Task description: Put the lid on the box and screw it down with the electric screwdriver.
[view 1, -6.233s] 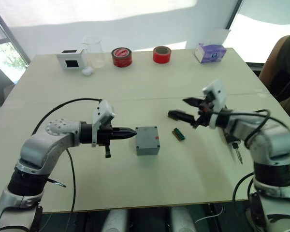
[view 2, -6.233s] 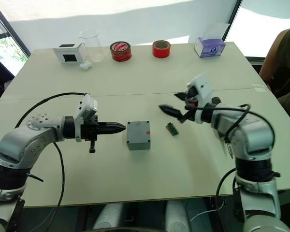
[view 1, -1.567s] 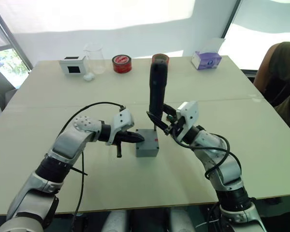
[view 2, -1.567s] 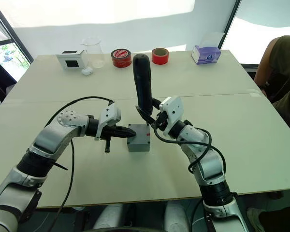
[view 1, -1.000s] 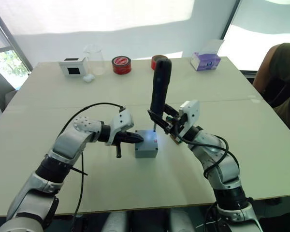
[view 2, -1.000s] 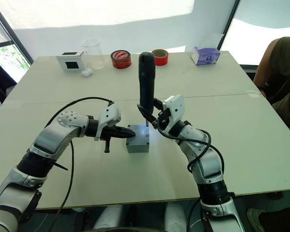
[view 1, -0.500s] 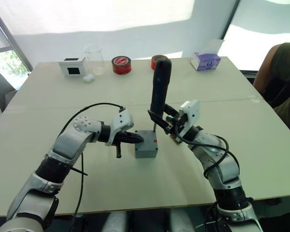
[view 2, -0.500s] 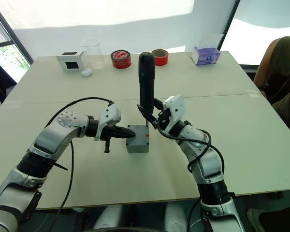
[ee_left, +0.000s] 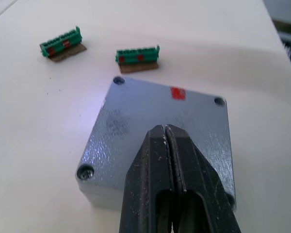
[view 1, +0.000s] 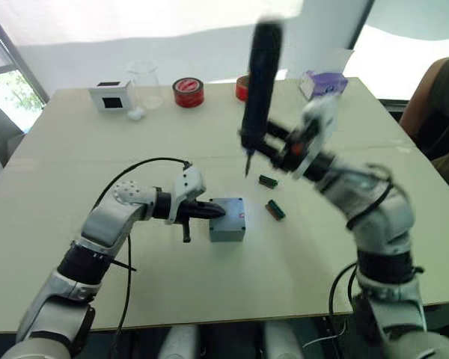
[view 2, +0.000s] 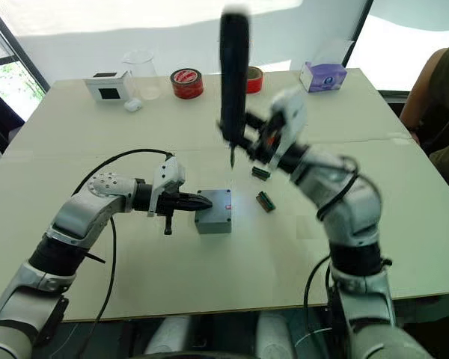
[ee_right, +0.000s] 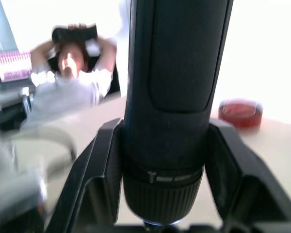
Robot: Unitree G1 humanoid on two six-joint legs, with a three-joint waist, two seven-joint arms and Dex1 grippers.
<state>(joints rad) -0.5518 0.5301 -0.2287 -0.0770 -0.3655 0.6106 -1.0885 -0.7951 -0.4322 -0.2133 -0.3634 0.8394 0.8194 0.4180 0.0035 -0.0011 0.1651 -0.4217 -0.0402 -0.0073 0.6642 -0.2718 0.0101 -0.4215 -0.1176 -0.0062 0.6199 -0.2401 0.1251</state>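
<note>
Robotics lab or test room. Pale worktable (view 1: pixel 97 142) against a white-draped wall, big windows (view 1: pixel 4 90) either side. Bench clutter along the far edge: tape rolls (view 1: pixel 188 91), glass beaker (view 1: pixel 145 81), tissue box (view 1: pixel 323 82). Person seated at the table's side (view 1: pixel 434 105).

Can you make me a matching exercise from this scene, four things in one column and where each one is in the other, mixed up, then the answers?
Things:
1. electric screwdriver
2. left gripper
3. purple tissue box
4. two green connectors

Places:
A. lying on the table beside the box
B. held upright in the right gripper, bit in the air
C. far right corner of the table
D. fingers together on top of the box's lid

Pairs: 1-B, 2-D, 3-C, 4-A
</note>
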